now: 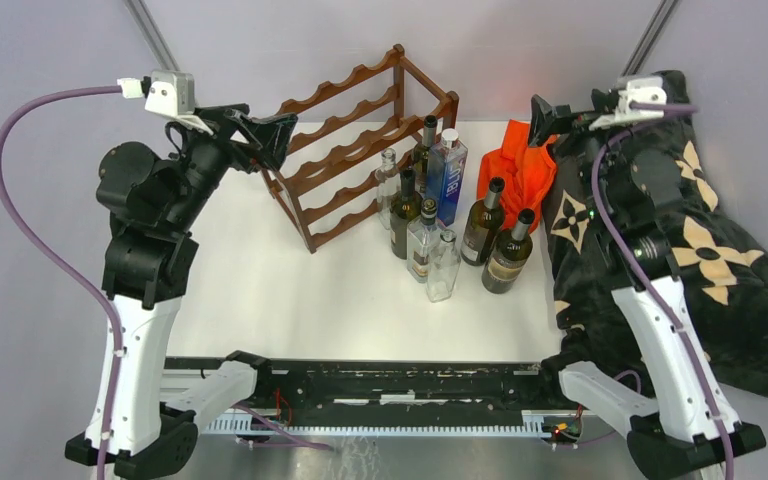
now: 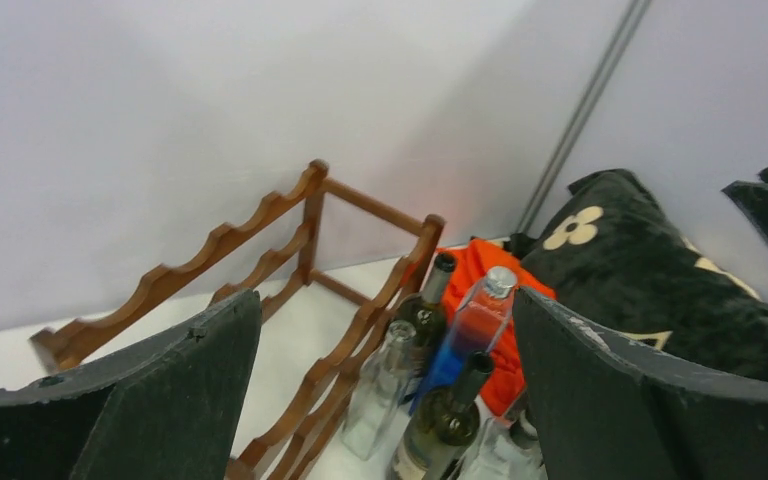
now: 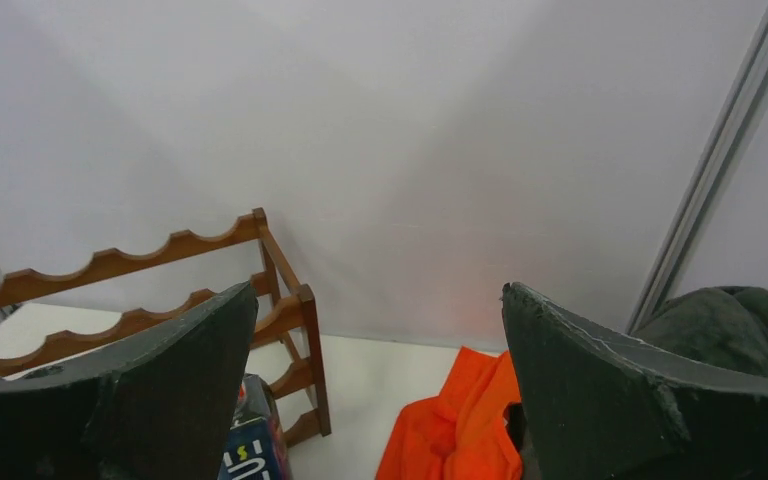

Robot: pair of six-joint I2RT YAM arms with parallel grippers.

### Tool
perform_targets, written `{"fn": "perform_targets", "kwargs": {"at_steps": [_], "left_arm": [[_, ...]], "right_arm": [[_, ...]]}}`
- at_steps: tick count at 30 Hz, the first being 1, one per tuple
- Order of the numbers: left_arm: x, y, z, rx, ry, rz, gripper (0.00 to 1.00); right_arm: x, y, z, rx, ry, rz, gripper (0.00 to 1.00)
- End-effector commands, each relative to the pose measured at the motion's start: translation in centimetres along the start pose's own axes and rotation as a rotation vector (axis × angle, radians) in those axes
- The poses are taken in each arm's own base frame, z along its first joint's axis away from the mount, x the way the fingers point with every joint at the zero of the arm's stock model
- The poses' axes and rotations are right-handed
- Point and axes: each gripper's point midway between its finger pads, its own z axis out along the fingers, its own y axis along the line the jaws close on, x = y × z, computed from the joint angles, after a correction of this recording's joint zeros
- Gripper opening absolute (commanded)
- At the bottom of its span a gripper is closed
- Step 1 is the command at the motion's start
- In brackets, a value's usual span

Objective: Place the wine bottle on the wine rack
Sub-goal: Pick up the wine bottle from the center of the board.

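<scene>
The reddish-brown wooden wine rack (image 1: 360,150) stands empty at the back of the white table, seen also as the wine rack (image 2: 260,225) and wine rack (image 3: 280,310) in the wrist views. Just right of it, several bottles stand upright in a cluster. Among them are a dark green wine bottle (image 1: 484,222), a second (image 1: 509,252) and a third (image 1: 404,215). My left gripper (image 1: 265,135) hovers open above the rack's left end, and the left gripper (image 2: 385,300) holds nothing. My right gripper (image 1: 550,115) is raised at the back right, and the right gripper (image 3: 377,292) is open and empty.
A blue bottle (image 1: 447,178) and clear glass bottles (image 1: 443,265) stand among the wine bottles. An orange cloth (image 1: 520,170) lies behind them. A black blanket with beige flowers (image 1: 700,260) drapes over the table's right side. Walls close off the back.
</scene>
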Motion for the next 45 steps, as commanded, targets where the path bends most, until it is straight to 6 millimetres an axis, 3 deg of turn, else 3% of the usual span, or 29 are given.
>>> {"fn": "perform_targets", "kwargs": {"at_steps": [1, 7, 10, 18, 26, 32, 35, 39, 45], "left_arm": [[1.2, 2.6, 0.0, -0.106, 0.024, -0.055, 1.00], [2.9, 5.7, -1.1, -0.226, 0.040, -0.123, 1.00], [3.5, 6.7, -1.8, -0.271, 0.042, -0.162, 1.00], [5.4, 8.9, -3.5, -0.378, 0.045, -0.238, 1.00], [7.0, 11.2, -3.9, -0.486, 0.070, -0.263, 1.00], [9.2, 16.0, -2.7, -0.696, 0.125, -0.291, 0.97], [11.3, 18.2, -1.1, -0.778, 0.185, -0.352, 0.89], [13.8, 18.7, 1.4, -0.750, 0.267, -0.424, 0.78], [18.8, 20.6, 2.5, -0.786, 0.346, -0.475, 0.82]], "right_arm": [[0.1, -1.4, 1.5, 0.042, 0.079, -0.066, 0.98], [1.8, -2.3, 3.8, 0.028, 0.194, -0.155, 0.98], [2.4, -1.4, 4.1, -0.077, 0.208, -0.227, 0.98], [5.4, 1.9, 2.5, -0.397, 0.287, -0.369, 0.98], [8.0, 4.0, 0.7, -0.584, 0.293, -0.412, 0.98], [9.3, 5.0, -0.3, -0.673, 0.294, -0.438, 0.98], [9.9, 5.0, -0.4, -0.686, 0.310, -0.443, 0.98], [10.1, 5.6, -0.6, -0.753, 0.331, -0.445, 0.98], [10.7, 8.7, -1.8, -0.944, 0.293, -0.361, 0.98]]}}
